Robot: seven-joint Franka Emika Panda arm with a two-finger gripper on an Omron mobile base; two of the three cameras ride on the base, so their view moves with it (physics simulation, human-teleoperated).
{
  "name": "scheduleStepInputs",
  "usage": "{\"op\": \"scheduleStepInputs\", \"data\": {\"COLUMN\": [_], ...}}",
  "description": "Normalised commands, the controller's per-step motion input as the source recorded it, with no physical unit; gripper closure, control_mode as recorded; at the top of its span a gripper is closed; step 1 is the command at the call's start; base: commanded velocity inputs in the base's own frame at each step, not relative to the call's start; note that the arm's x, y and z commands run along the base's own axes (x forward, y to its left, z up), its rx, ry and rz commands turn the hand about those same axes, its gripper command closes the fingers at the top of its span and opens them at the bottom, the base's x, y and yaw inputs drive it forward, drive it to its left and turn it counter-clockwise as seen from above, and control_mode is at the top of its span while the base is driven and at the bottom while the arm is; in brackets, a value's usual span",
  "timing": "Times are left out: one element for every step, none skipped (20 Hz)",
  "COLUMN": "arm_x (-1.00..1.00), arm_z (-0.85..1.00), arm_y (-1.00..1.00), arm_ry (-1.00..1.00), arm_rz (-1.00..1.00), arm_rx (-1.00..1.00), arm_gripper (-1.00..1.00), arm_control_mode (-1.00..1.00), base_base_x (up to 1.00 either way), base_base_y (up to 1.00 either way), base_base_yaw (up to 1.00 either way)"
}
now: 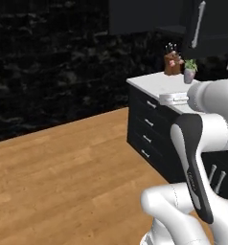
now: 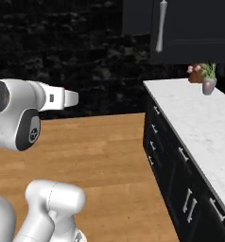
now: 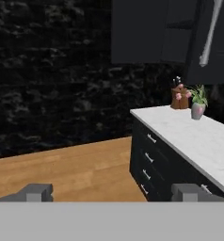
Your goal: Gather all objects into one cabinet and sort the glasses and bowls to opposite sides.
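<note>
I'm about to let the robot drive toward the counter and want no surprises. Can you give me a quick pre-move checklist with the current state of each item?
1. Gripper open and holding nothing: ok.
2. Wood floor between the base and the drawer units free of obstacles: ok.
3. Wall cabinet located, white bar handle in sight: ok.
4. Cabinet door open: cannot tell.
5. Cups and bowl located: not ok, none spotted yet.
6. Marble counter near end free for staging; potted plant and knife block stand at the far end: ok.
</note>
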Motion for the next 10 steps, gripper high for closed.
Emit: {"op": "scheduleStepInputs", "data": {"arm_x": [0.00, 0.00, 0.00, 0.00, 0.00, 0.00, 0.00, 0.00, 0.00, 0.00], "arm_z": [0.00, 0.00, 0.00, 0.00, 0.00, 0.00, 0.00, 0.00, 0.00, 0.00], "arm_y": [0.00, 0.00, 0.00, 0.00, 0.00, 0.00, 0.00, 0.00, 0.00, 0.00], "arm_ry": [0.00, 0.00, 0.00, 0.00, 0.00, 0.00, 0.00, 0.00, 0.00, 0.00], "arm_rz": [0.00, 0.00, 0.00, 0.00, 0.00, 0.00, 0.00, 0.00, 0.00, 0.00], "arm_rx": [0.00, 0.00, 0.00, 0.00, 0.00, 0.00, 0.00, 0.00, 0.00, 0.00], "arm_gripper": [-1.00, -1.00, -1.00, -1.00, -1.00, -1.00, -1.00, -1.00, -1.00, -1.00], "arm_control_mode": [1.00, 1.00, 1.00, 1.00, 1.00, 1.00, 1.00, 1.00, 1.00, 1.00], "base_base_x": [1.00, 1.00, 1.00, 1.00, 1.00, 1.00, 1.00, 1.00, 1.00, 1.00], "base_base_y": [0.21, 0.19, 0.20, 0.19, 0.20, 0.21, 0.21, 0.17, 0.17, 0.16], "base_base_yaw": [-0.09, -0.11, -0.12, -0.14, -0.14, -0.16, -0.17, -0.21, -0.22, -0.23]}}
